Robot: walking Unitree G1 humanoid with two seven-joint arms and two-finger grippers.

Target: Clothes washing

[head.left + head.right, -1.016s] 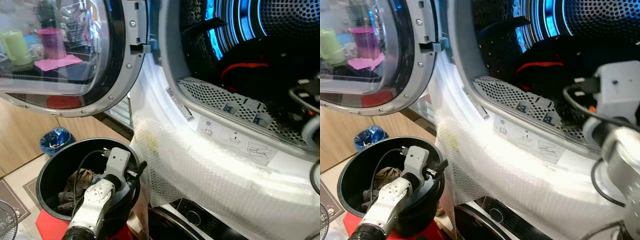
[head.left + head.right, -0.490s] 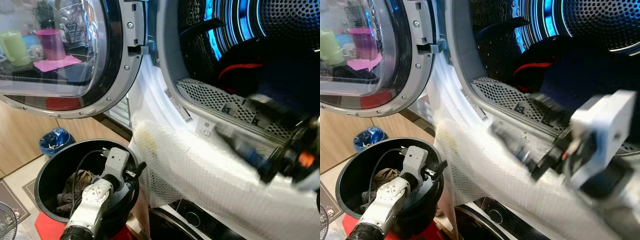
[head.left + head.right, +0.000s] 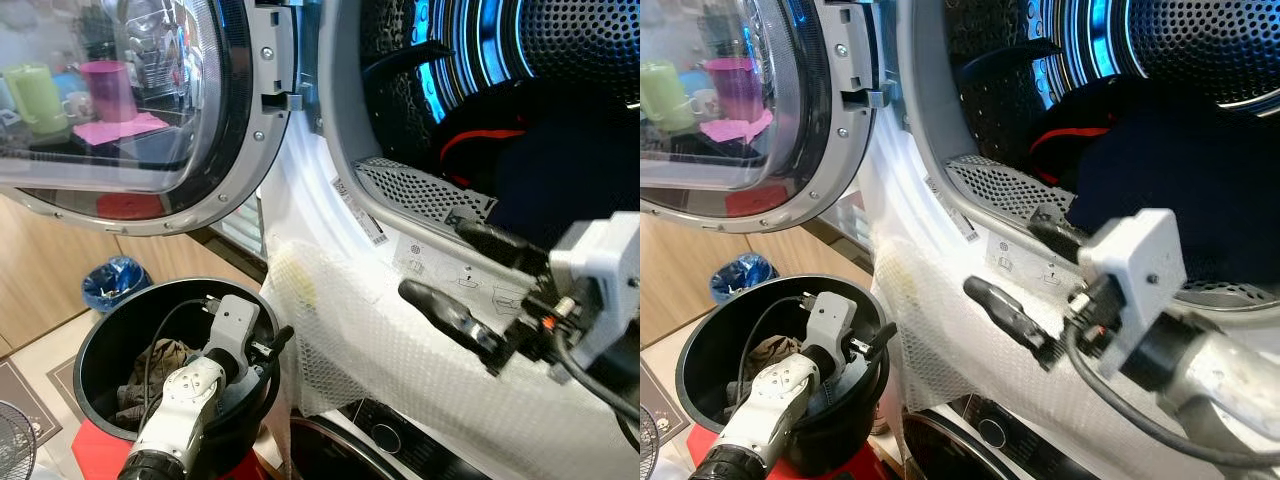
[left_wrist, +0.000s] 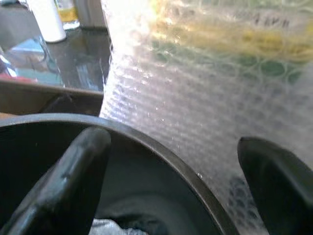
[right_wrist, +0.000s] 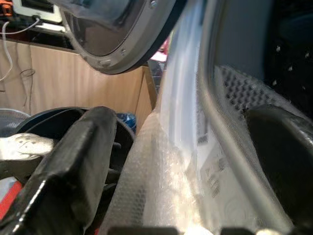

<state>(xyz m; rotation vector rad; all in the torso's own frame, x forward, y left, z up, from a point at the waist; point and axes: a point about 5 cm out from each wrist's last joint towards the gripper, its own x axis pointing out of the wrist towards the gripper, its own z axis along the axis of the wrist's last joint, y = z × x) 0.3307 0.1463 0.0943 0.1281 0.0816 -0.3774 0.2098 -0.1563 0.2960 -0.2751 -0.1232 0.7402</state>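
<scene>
Perforated metal drum point(image 3: 570, 40) gleamed glossy; bubble wrap point(image 3: 400, 350) looked dimpled plastic; the bucket point(image 3: 100, 340) was matt black, the cabinet point(image 3: 50, 280) smooth wood.

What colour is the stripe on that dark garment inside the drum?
Red, a thin curved stripe on the dark garment; clearest in the left eye view.

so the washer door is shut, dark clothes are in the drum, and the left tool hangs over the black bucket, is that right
Not quite: the washer door is swung open, as the left eye view shows. Dark clothes do lie in the drum, and the left tool hangs over the black bucket.
</scene>
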